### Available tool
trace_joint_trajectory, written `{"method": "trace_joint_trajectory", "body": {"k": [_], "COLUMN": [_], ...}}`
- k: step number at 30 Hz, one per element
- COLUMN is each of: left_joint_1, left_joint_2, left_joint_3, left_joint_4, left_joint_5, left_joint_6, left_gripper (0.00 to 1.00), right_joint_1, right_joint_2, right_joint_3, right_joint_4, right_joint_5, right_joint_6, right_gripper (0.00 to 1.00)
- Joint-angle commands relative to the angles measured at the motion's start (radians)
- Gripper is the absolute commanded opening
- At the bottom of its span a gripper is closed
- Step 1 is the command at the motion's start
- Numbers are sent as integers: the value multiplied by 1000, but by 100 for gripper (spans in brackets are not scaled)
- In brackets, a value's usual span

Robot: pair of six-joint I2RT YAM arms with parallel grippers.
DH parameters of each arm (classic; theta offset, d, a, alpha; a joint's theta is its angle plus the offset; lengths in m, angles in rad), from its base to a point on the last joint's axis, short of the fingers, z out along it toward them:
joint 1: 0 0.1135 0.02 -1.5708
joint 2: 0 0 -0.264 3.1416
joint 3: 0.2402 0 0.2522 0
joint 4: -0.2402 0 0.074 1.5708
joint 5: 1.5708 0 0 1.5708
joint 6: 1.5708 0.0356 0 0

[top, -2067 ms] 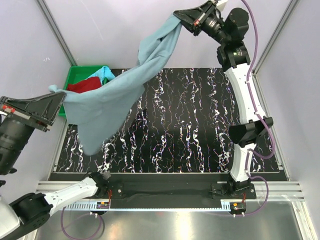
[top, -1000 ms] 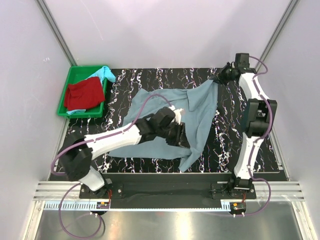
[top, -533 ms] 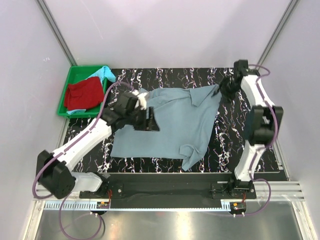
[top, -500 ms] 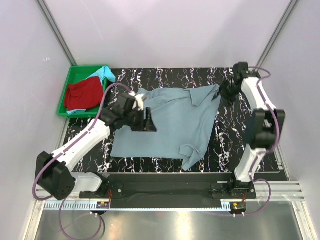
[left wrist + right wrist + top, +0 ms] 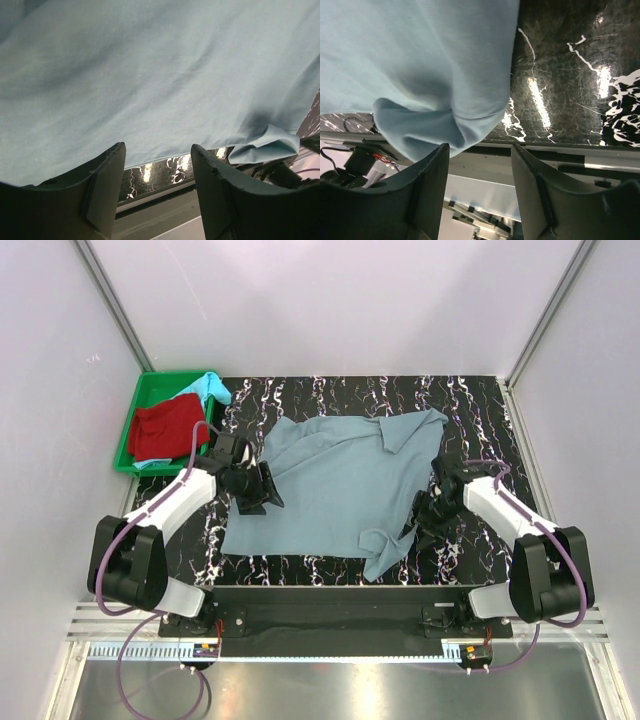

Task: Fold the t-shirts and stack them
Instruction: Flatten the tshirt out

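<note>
So a couple of seconds back the grey-blue t-shirt [image 5: 335, 485] was strung up in the air between both arms, and now it's lying spread out on the black marbled table [image 5: 480, 405], centre of the overhead view, with its lower right corner folded over and a wrinkle near the upper right. Half a second ago the right pincer was up at the shirt's top right corner and the left one was over the left-middle part of the shirt. Since then the left gripper [image 5: 262, 490] has dropped to the shirt's left edge and the right gripper [image 5: 424, 512] to its right edge, lower down. Both wrist views show the fingers spread apart with nothing between them, just cloth and table beyond. The green tray [image 5: 150, 390] in the upper left has the red t-shirt [image 5: 165, 427] bunched up inside, and the turquoise t-shirt [image 5: 208, 387] pokes out at its top right corner.
</note>
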Motion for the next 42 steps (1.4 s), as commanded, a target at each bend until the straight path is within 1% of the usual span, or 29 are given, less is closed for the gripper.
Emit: {"method": "trace_joint_trajectory", "body": {"k": [1,2,6,9,11,12,13,14,15,16,19,21,22,23,25,26,28,29,30,31,32,33,34,35,37,38,40,41,42], "left_joint_1": [6,6,9,10,13,18,18,22,26,26,27,27,29,29,32,32,38,39,41,45,46,46,46,47,47,47,47,47,47], "left_joint_2": [-1,-6,-1,-9,-33,-39,-42,-41,-35,-33,-33,-45,-67,-81,-110,-115,-115,-116,-113,-112,-108,-99,-95,-92,-96,-98,-108,-110,-112], "left_joint_3": [-15,-18,-27,-24,-22,-22,-19,-12,-6,8,20,17,7,-2,-25,-30,-33,-33,-33,-32,-29,-26,-25,-25,-30,-33,-36,-38,-41], "left_joint_4": [35,35,35,35,29,29,29,24,12,13,18,18,16,16,18,18,18,16,18,19,21,22,21,21,21,21,21,21,21], "left_joint_5": [-24,-35,-54,-58,-66,-66,-69,-70,-63,-60,-83,-100,-110,-112,-101,-94,-83,-84,-84,-74,-66,-48,-38,-32,-12,-9,8,11,18], "left_joint_6": [-79,-97,-139,-142,-125,-119,-108,-84,-76,-55,2,25,37,39,40,43,57,60,62,65,68,73,79,80,91,96,108,109,109], "left_gripper": [59,59,60,60,60,60,60,60,60,60,59,59,59,60,60,60,60,59,59,59,59,59,59,59,59,59,58,58,58], "right_joint_1": [-3,-5,-6,-19,-34,-43,-64,-78,-92,-103,-103,-69,-50,-4,41,91,162,200,258,264,258,242,232,225,202,192,156,144,133], "right_joint_2": [-41,-47,-34,-9,11,12,11,-1,-13,-27,-90,-93,-81,-37,35,133,262,390,449,501,547,539,519,453,386,332,286,246,229], "right_joint_3": [-21,-45,-124,-170,-176,-176,-177,-170,-164,-158,-113,-21,20,107,195,291,422,576,656,728,790,783,762,695,624,558,484,406,371], "right_joint_4": [78,83,228,294,296,294,291,279,227,210,173,109,86,62,55,55,37,17,-45,-92,-135,-131,-121,-100,-86,-81,-46,-1,26], "right_joint_5": [-8,-9,-52,-23,-5,-2,6,12,35,49,115,161,223,242,226,228,201,184,175,166,150,135,147,159,195,195,172,157,118], "right_joint_6": [83,115,175,200,189,186,186,182,180,180,133,64,44,9,-22,-30,-48,-79,-99,-81,-73,-70,-67,-79,-97,-96,-76,-68,-56], "right_gripper": [59,60,62,60,57,49,44,32,18,16,0,0,0,0,0,3,6,10,26,36,44,56,60,63,71,71,72,72,72]}}
